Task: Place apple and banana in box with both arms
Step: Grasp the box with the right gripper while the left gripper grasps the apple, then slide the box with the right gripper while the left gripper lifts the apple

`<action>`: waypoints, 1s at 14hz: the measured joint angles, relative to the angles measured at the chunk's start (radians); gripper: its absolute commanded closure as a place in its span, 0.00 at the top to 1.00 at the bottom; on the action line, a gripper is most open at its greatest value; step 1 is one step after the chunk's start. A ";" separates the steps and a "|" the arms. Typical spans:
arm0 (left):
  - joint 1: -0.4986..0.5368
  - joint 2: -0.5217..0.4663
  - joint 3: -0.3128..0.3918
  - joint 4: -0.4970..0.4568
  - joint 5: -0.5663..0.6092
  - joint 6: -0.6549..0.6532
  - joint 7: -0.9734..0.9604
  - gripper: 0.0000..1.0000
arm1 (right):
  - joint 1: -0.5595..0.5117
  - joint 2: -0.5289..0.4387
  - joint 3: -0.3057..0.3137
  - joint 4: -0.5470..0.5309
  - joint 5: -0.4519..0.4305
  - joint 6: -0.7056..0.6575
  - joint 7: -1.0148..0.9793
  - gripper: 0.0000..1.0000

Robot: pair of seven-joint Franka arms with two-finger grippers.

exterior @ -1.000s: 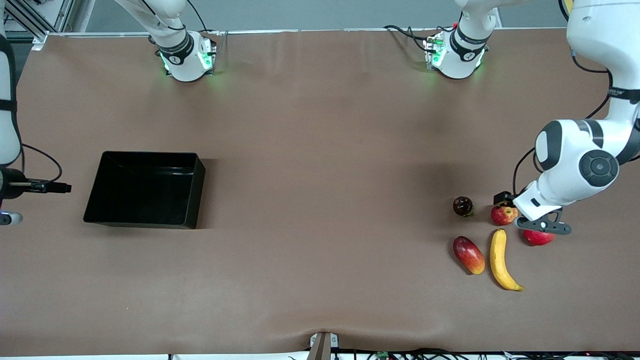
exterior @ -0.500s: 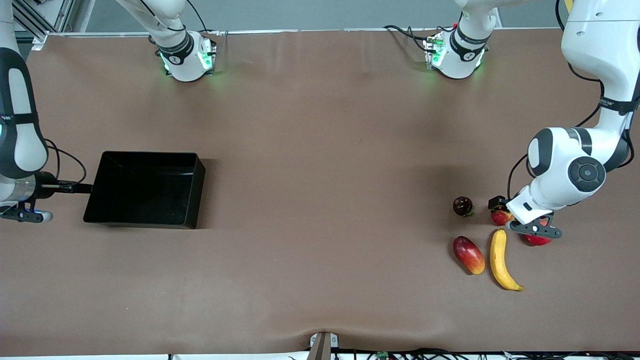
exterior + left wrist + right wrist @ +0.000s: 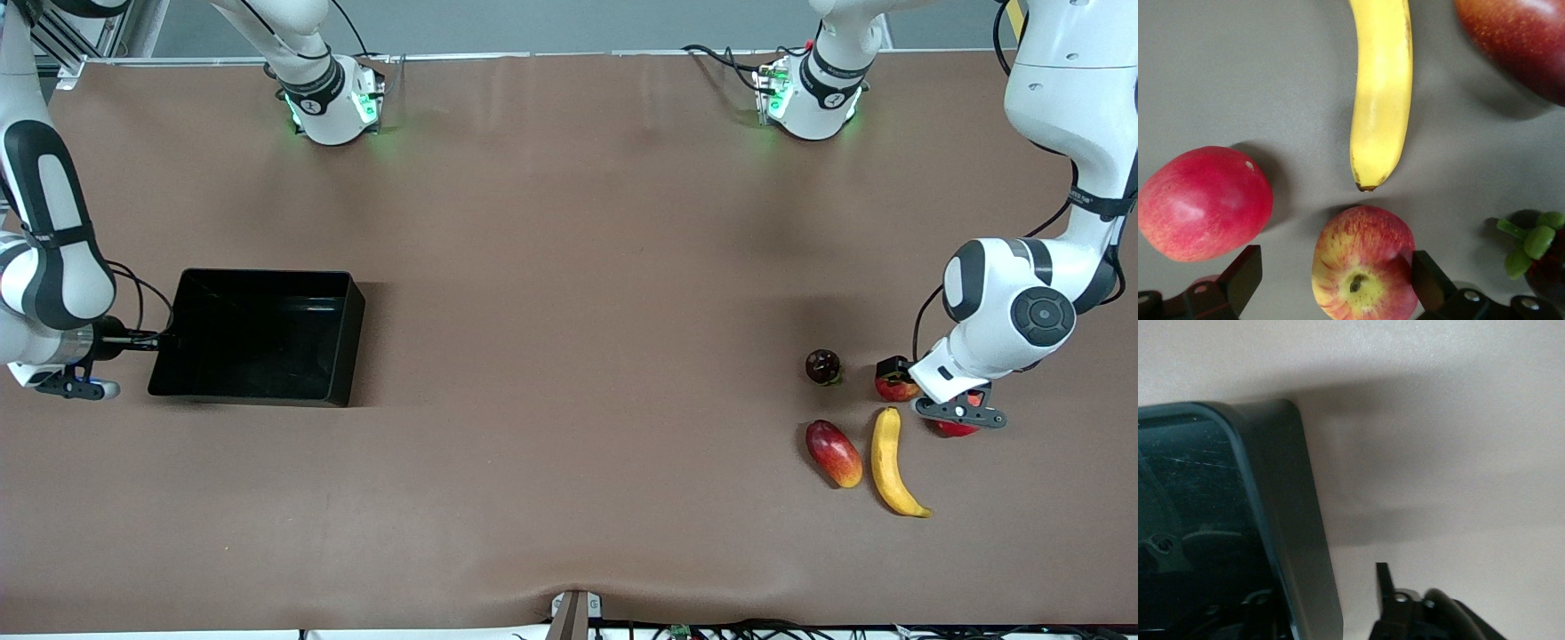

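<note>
Since prev. frame I see right gripper [image 3: 156, 340] moved in from table edge to box [image 3: 258, 336]; fingers open, straddling box wall at right arm's end. Left gripper [image 3: 925, 391] dropped lower, jaws open w/ apple [image 3: 1363, 263] between, near table's left-arm end. Banana [image 3: 892, 464] just beside apple, nearer front edge. Plain red fruit [image 3: 1203, 202] beside.

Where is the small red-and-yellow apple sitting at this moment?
The small red-and-yellow apple lies on the brown table toward the left arm's end, farther from the front camera than the long yellow banana, beside the plain red fruit. The open left gripper straddles it.
</note>
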State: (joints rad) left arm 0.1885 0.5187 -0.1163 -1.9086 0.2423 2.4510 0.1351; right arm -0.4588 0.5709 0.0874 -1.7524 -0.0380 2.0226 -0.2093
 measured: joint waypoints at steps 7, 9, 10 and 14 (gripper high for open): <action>0.001 0.000 -0.001 0.003 0.000 0.000 0.000 1.00 | 0.003 -0.005 0.017 0.034 0.010 -0.105 0.027 0.00; 0.009 -0.001 -0.003 0.006 -0.002 0.000 0.000 1.00 | 0.009 -0.007 0.021 0.084 0.020 -0.206 0.028 0.00; 0.015 -0.002 -0.006 0.007 -0.004 0.000 0.000 1.00 | 0.014 -0.009 0.024 0.113 0.026 -0.261 0.028 0.00; 0.020 -0.002 -0.012 0.008 -0.016 0.000 0.000 1.00 | 0.070 -0.057 0.050 0.185 0.074 -0.415 0.028 0.00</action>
State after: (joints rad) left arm 0.2081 0.5169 -0.1285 -1.9008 0.2259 2.4508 0.1350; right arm -0.3890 0.5138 0.1375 -1.5670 0.0359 1.6078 -0.1808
